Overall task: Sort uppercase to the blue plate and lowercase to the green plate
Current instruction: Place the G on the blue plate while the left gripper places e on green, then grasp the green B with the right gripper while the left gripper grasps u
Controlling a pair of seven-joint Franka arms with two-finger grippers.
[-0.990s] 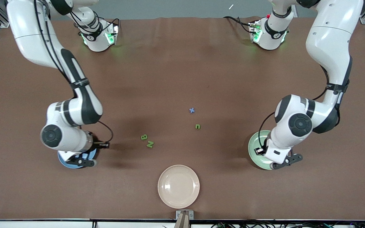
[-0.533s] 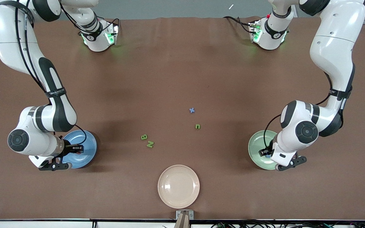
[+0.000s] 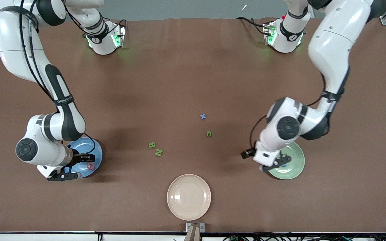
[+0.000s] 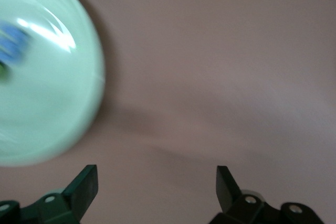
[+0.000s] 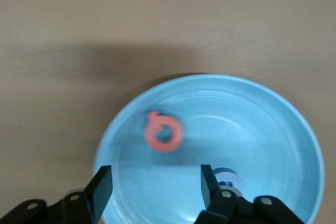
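My right tool [image 5: 152, 187] has opened over the blue plate [image 3: 94, 150], and the pink Q [image 3: 90, 166] now lies there. My left tool [image 4: 156, 188], open and empty, has slid off the green plate [image 3: 297, 165] over the table [image 3: 193, 83].

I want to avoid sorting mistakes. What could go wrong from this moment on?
1. The green B and N lie close together; picking one may knock the other.
2. The small n is green like the N, so it might go to the blue plate by mistake.
3. The cream plate lies near the letters and could receive one wrongly.
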